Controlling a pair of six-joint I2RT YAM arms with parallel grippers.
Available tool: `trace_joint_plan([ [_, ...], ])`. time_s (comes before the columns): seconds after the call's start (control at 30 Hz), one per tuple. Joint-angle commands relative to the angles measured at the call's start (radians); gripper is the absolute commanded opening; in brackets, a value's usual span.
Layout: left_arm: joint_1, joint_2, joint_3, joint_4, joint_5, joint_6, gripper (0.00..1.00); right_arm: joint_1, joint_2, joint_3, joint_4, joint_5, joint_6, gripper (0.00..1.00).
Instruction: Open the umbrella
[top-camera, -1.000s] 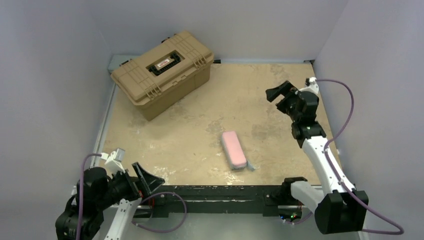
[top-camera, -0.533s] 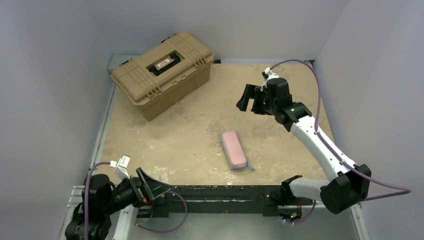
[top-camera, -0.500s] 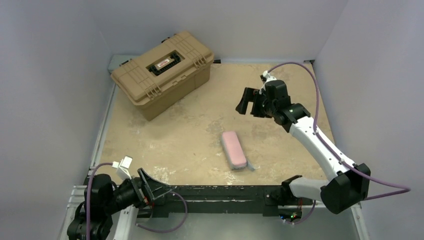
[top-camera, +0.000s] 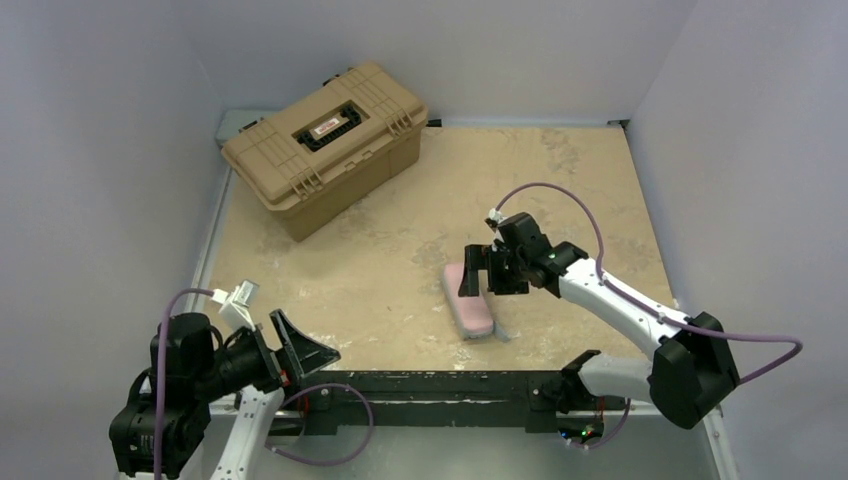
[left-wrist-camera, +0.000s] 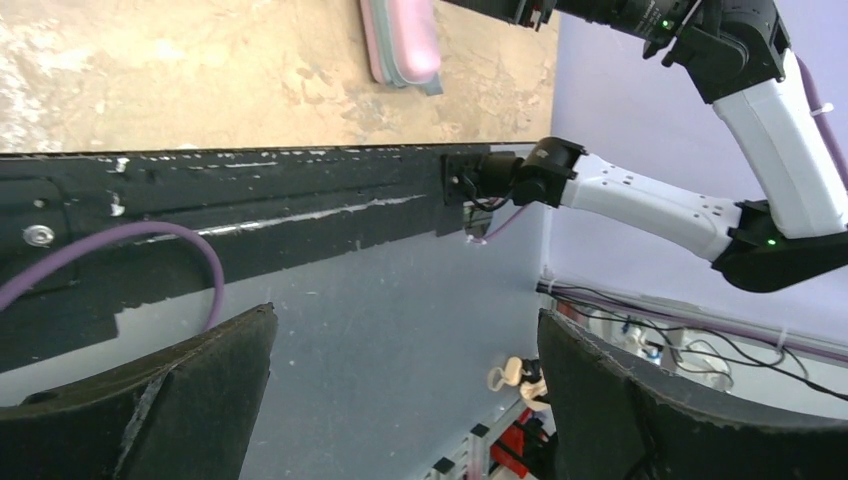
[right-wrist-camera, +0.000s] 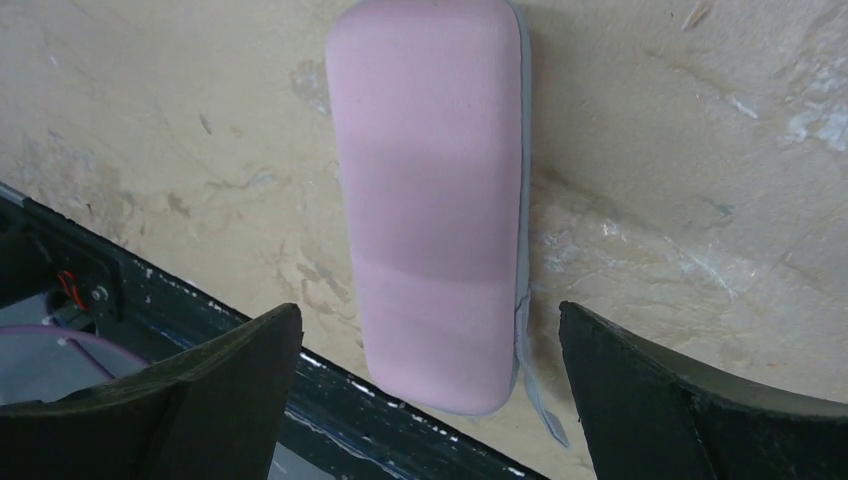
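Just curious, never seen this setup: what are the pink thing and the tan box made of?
The umbrella is probably fabric: matte pale pink, softly rounded, with a grey seam along its edge. The toolbox looks like hard moulded plastic: matte tan, ribbed lid.

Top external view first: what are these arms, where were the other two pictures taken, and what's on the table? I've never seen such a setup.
These are two robot arms bolted at the near edge of a tan table. The top picture looks down from behind them. The other two come from a camera on each wrist, so the dark shapes at the bottom are that arm's own fingers. On the table lie a folded pink umbrella and, far left, a closed tan toolbox. The right gripper hovers open just above the umbrella. The left gripper, also open, hangs at the near left corner. Neither holds anything.
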Motion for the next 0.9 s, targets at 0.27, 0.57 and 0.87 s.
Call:
trace_joint_plan([
  [0.27,0.008,0.017,-0.049,-0.001,-0.028,0.065,1.0,-0.02,0.0,-0.101,0.161,-0.065,0.064,0.98],
  [0.57,0.008,0.085,-0.051,-0.003,-0.014,0.123,1.0,-0.067,-0.021,-0.22,0.32,-0.142,0.073,0.97],
  [0.87,0.008,0.097,-0.1,-0.021,-0.015,0.13,1.0,-0.071,0.108,-0.327,0.533,-0.246,0.117,0.88],
])
